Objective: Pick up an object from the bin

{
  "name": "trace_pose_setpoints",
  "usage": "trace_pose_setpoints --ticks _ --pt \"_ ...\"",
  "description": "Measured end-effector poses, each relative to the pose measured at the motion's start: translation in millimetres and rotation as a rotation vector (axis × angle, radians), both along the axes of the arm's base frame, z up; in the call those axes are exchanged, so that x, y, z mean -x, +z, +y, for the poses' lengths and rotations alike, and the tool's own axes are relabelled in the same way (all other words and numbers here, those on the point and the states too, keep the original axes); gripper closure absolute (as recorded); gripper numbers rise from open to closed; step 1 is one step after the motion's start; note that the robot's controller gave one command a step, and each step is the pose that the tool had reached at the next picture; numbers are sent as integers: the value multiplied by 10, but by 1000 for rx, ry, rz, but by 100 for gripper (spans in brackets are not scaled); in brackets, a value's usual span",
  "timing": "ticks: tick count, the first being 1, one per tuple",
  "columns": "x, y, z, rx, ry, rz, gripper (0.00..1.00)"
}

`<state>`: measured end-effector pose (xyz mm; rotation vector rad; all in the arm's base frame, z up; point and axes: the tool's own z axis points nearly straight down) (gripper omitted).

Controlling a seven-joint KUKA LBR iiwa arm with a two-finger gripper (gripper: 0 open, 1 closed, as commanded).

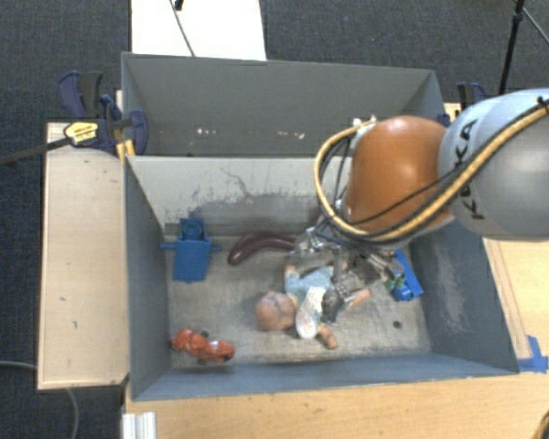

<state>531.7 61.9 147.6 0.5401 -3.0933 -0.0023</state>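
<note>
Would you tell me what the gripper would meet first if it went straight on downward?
Probably the white oblong piece in the small heap under the gripper, beside a doll's pinkish head, though depth is hard to judge.

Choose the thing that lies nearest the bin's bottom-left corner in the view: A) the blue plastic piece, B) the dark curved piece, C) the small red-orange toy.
C: the small red-orange toy lies by that corner, while the blue plastic piece stands farther up the left side.

peach-headed, pale-blue doll [277, 310] lies at the bin's [156, 273] middle.
</note>
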Motion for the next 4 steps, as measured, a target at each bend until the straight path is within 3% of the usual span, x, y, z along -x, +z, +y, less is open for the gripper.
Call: trace_pose_setpoints --ticks 1,2,3,4 --pt "-14 17 -2 0 -1 -4 0" --pt "220 -678 -258 2 337 -30 100" --pt "220 -678 -258 2 336 -30 100" --pt "-51 489 -190 0 330 -2 100"
